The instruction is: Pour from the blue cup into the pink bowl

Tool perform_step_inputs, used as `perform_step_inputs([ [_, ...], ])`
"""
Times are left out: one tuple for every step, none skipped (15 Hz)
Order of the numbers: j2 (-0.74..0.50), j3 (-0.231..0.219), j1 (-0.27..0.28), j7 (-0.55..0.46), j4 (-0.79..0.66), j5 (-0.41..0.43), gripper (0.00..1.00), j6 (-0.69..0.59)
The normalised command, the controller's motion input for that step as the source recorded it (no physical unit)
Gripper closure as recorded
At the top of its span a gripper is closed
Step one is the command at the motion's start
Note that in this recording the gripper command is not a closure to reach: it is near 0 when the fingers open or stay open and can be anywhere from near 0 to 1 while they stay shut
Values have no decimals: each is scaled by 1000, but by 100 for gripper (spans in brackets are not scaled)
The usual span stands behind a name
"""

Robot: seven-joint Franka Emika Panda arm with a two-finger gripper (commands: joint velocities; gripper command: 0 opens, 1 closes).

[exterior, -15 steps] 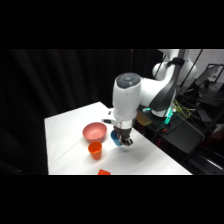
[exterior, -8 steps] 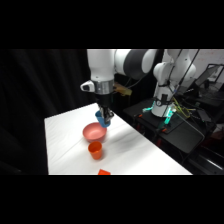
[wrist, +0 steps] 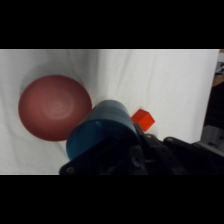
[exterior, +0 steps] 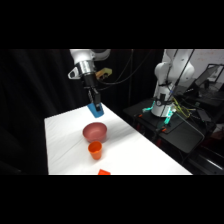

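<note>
One blue cup [exterior: 95, 110], one pink bowl [exterior: 94, 131], one orange cup [exterior: 95, 149], one small red block [wrist: 143, 119] on white worktop [exterior: 130, 150]. Hand [exterior: 94, 106] clamped on blue cup, lifted clear above bowl's far side. Orange cup just in front of bowl. Bowl and orange cup mid-worktop, bare surface to right; red block at near edge.

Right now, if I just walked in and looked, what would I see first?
You'd spot the bright blue cup first, held up in the air by the robot's hand, tilted just above the pink bowl on the white table. An orange cup stands on the table right in front of the bowl, and a small red block lies nearby.
</note>
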Motion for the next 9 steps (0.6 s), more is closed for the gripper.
perform_step_inputs([
  [396,-18,-266,-611,566,528,8,-708],
  [425,5,-241,-532,570,487,8,-697],
  [466,17,-213,-450,591,454,8,-690],
  [480,26,-182,-364,596,403,8,-670],
  [492,40,-175,-340,603,388,8,-676],
  [532,45,-198,-338,637,381,9,-727],
  [571,54,-207,-301,666,377,9,-726],
  [549,55,-189,-220,649,321,9,-673],
  [513,54,-180,-180,626,276,9,-619],
])
